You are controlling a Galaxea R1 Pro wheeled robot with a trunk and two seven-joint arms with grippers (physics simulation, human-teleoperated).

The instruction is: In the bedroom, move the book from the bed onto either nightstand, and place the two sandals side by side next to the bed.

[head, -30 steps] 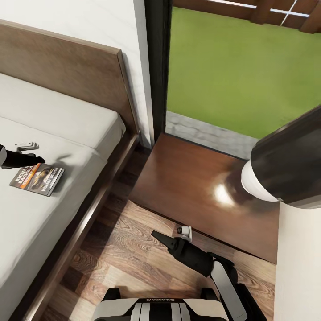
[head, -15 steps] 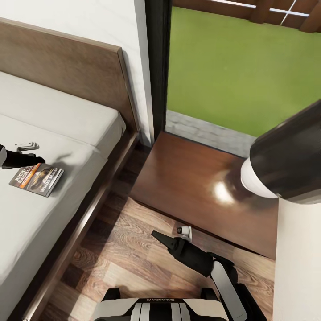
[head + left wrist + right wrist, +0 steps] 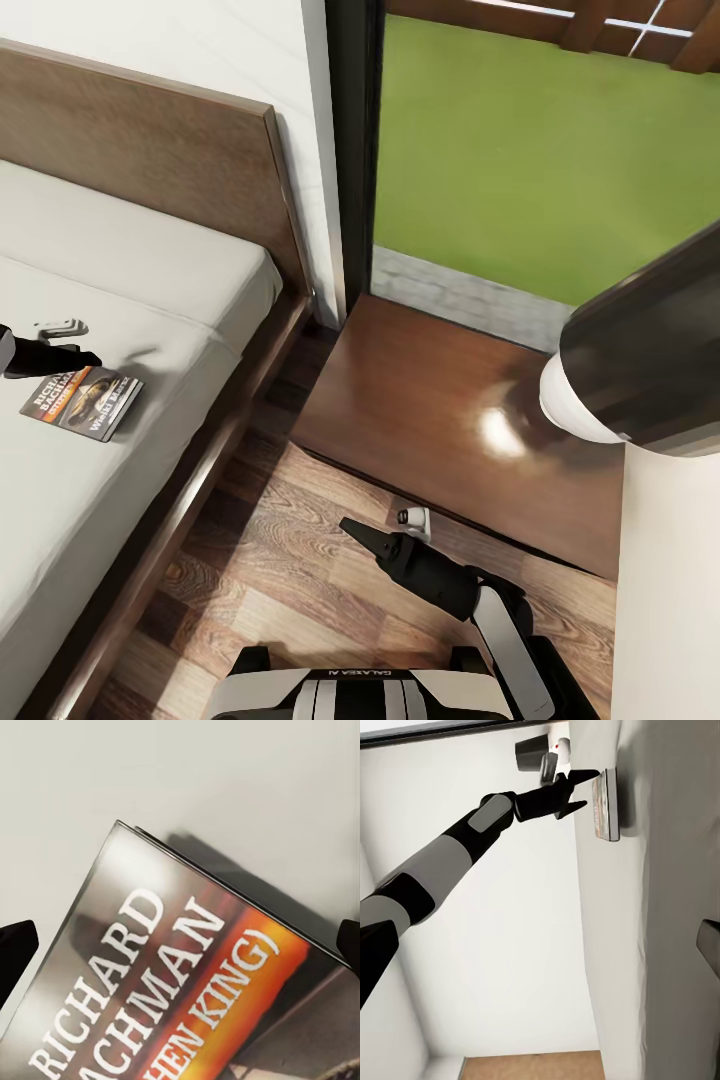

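One thin paperback is the whole job for the left gripper [image 3: 180, 945] just now: the book [image 3: 82, 401] lies flat on the bed [image 3: 150, 270], directly beneath the fingertips, and in the left wrist view its upper edge sits between the two dark fingertips [image 3: 16, 949], which stand wide apart and hold nothing. I judge it light, a little flexible, and glossy enough to slip. Lying flush on the mattress, it offers little to pinch except the edge nearest the fingers, so the soft grey surface may have to give under the tips for one to get beneath the cover.

Beyond the hand, toward the headboard, juts a small white gadget [image 3: 60, 327], the left arm's own wrist camera. Well off to the hand's right, across the bed frame and a strip of wood-plank floor [image 3: 290, 590], stands the nightstand [image 3: 440, 420], its glossy top bare apart from a lamp's dark shade [image 3: 650, 360] overhanging it.

The right gripper [image 3: 358, 532] hangs low over the floor; how far open it is I cannot tell.
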